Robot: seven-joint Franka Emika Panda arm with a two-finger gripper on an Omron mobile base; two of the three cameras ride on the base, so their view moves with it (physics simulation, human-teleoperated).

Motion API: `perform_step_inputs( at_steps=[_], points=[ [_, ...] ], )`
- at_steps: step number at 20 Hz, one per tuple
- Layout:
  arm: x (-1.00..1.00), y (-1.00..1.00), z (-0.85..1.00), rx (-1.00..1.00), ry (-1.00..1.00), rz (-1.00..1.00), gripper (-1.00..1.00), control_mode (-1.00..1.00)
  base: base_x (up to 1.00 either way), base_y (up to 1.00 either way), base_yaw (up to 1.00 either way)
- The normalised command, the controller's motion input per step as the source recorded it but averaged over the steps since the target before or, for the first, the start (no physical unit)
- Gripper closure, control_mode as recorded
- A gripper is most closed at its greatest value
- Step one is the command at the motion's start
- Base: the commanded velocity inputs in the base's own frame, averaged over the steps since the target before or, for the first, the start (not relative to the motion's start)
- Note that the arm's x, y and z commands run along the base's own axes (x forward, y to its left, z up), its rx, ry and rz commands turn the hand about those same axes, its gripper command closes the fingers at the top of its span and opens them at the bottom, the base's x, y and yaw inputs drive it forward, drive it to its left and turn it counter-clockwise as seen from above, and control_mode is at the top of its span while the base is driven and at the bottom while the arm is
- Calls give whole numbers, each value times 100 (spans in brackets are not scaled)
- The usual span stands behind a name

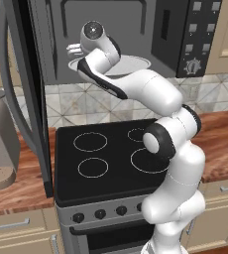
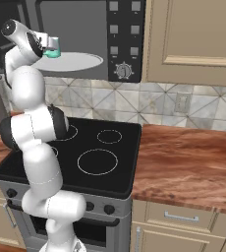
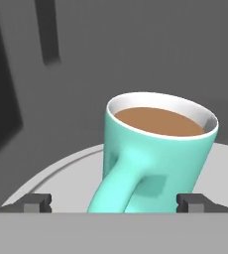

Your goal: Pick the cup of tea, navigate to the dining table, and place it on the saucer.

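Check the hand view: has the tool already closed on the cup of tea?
No: the tool is open, its fingertips apart on either side of the cup of tea.

The cup of tea [image 3: 158, 149] fills the gap between the gripper [image 3: 114, 202] fingertips, microwave walls [image 3: 136, 44] close behind.

cup of tea [image 3: 155, 149] on microwave plate [image 2: 78, 61], inside microwave [image 1: 136, 30], above stove [image 2: 85, 152]

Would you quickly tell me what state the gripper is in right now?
Gripper: open, jaws wide on either side of the cup of tea, handle between them; not holding it yet.
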Motion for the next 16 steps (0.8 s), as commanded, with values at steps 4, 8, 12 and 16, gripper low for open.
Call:
perform_step_inputs(
  at_steps=[4, 8, 12, 16],
  points=[
    [0, 0, 0, 0, 0, 0, 100, -100, 0, 0, 0],
    [0, 0, 0, 0, 0, 0, 100, -100, 0, 0, 0],
    [0, 0, 0, 0, 0, 0, 100, -100, 0, 0, 0],
    [0, 0, 0, 0, 0, 0, 100, -100, 0, 0, 0]
  ],
)
